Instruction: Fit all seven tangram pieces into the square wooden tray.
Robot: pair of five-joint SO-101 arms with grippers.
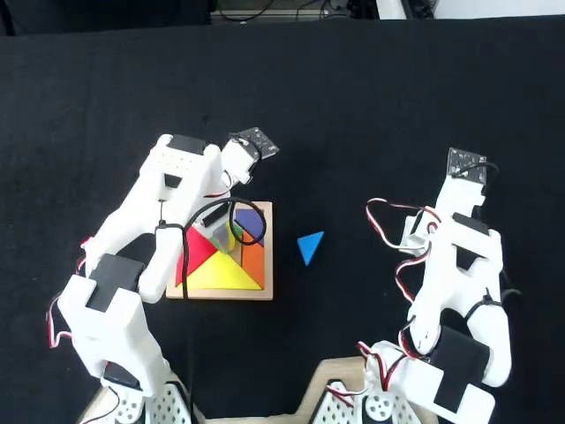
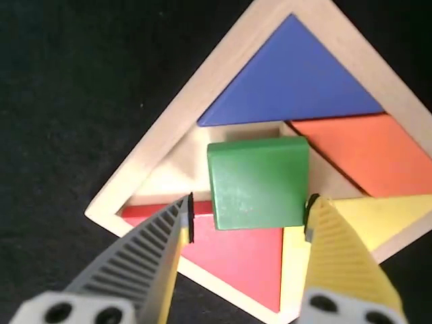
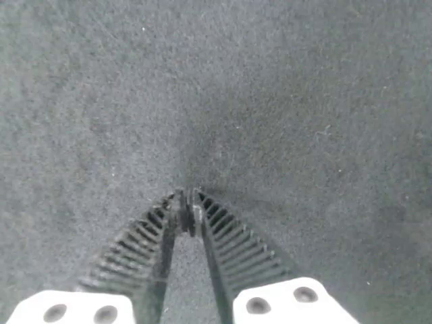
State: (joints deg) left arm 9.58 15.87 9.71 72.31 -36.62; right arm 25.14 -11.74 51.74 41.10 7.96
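**Over the tray: green square between parted jaws**

At the left side of the black cloth-covered table [image 1: 380,106], the left arm [image 1: 150,221] leans over the square wooden tray [image 1: 268,252], and its left gripper [image 2: 250,209] hangs above the tray's middle. Its jaws stand apart, one on each side of the green wooden square [image 2: 258,182]. One fingertip sits right at the square's edge, while the other shows a narrow gap. The green square lies inside the tray with one edge overlapping the red wooden triangle [image 2: 236,260]. A strip of bare tray floor shows beside it.

Around it, the large blue wooden triangle [image 2: 297,74] fills one corner against the rim. The orange wooden piece [image 2: 364,155] lies next to that, and the yellow wooden triangle [image 2: 405,219] runs along the side nearest the arm bases.

Between the two arms, a small light-blue wooden triangle [image 1: 309,246] lies on the cloth, outside the tray and near its right side.

The right arm [image 1: 455,256] is folded back at the right. The right gripper [image 3: 187,202] has its jaws pressed together over bare cloth.
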